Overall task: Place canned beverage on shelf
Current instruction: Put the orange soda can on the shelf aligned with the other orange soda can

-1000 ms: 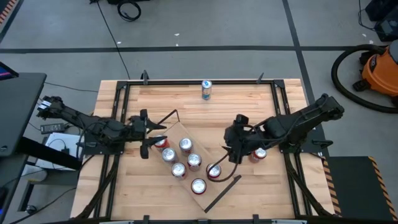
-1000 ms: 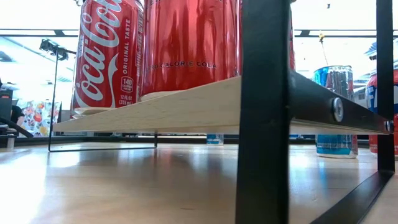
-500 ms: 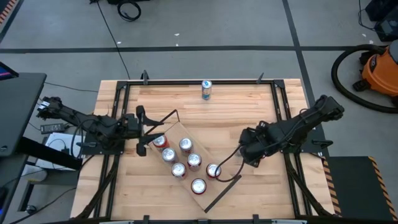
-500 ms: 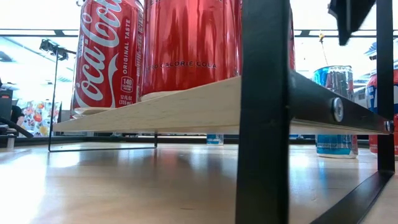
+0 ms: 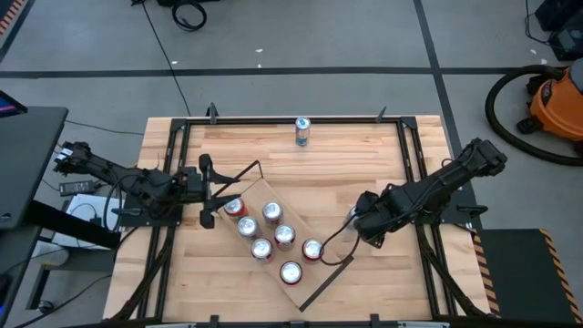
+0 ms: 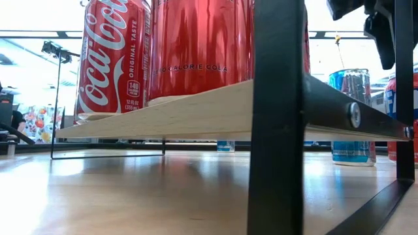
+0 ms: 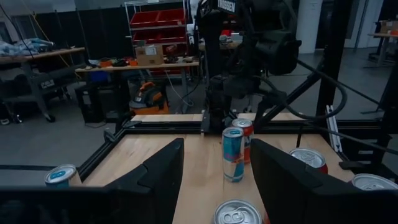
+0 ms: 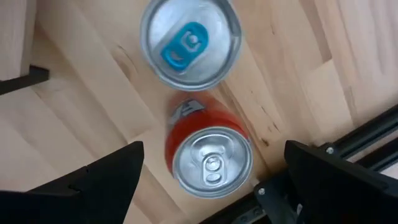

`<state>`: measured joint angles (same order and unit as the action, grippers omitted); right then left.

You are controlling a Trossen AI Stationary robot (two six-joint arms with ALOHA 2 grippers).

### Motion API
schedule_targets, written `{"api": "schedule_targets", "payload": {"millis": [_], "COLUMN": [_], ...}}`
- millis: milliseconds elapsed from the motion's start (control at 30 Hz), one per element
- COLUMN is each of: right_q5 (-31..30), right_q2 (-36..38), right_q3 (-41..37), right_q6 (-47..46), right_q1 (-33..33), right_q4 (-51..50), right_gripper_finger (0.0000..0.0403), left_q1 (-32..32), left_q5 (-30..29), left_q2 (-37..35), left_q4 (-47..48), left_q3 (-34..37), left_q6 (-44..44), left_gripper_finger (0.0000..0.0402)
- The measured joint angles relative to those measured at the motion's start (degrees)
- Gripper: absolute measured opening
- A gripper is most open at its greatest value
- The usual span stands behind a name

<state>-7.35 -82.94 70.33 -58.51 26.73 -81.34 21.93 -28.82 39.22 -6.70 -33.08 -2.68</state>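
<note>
My right gripper (image 5: 357, 219) hangs over the right side of the tabletop (image 5: 301, 169), jaws spread wide and gripping nothing. Through its wrist camera I look straight down between them at two upright cans side by side: a red can (image 8: 210, 157) and a silver-topped can with a blue tab (image 8: 189, 40), which looks to be the slim blue one. Neither is touched. I take the red can as the likely pick, since it sits most squarely between the jaws.

It will be a rigid cylinder if full, reasonably weighty, with smooth painted walls that can slip. An empty can would dent if pinched hard. I would close across the middle of the body, below the rim, keeping it upright and clear of its neighbour.

Left of that gripper, the shelf (image 5: 273, 239) lies diagonally across the tabletop's centre, a black rod at each short end. Seven cans (image 5: 283, 237) already stand on it, the near-right one just beside my gripper. Little bare plank is left, so any newcomer must go in tightly.

My left gripper (image 5: 212, 189) waits at the shelf's far-left end, jaws about half open. Another blue can (image 5: 302, 131) stands alone at the far edge.
</note>
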Motion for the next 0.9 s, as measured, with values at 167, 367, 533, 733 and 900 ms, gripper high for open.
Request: {"api": "schedule_targets", "payload": {"millis": [167,367,533,733,900], "right_q5": [0.71,1.35,2.97,4.07,4.55], "right_q2": [5.2,9.08,9.08,9.1,9.1], "right_q3": [-5.5,-10.67,-13.93,-17.56,-20.41], "right_q6": [-2.78,-4.38,-4.36,-4.03,-2.93], "right_q1": [-0.01,-0.01,-0.01,-0.01,-1.11], "right_q4": [3.58,7.48,10.28,14.34,17.71], "right_gripper_finger": [0.04,0.04,0.04,0.04,0.0399], "left_q1": [0.0,0.0,0.0,0.0,0.0], "left_q5": [0.0,0.0,0.0,0.0,-0.02], "left_q2": [0.0,0.0,0.0,0.0,0.0], "left_q4": [0.01,0.0,0.0,0.0,0.0], "left_q3": [0.0,0.0,0.0,0.0,0.02], "left_q6": [0.26,0.31,0.32,0.35,0.37], "left_gripper_finger": [0.0194,0.0194,0.0194,0.0194,0.0194]}}
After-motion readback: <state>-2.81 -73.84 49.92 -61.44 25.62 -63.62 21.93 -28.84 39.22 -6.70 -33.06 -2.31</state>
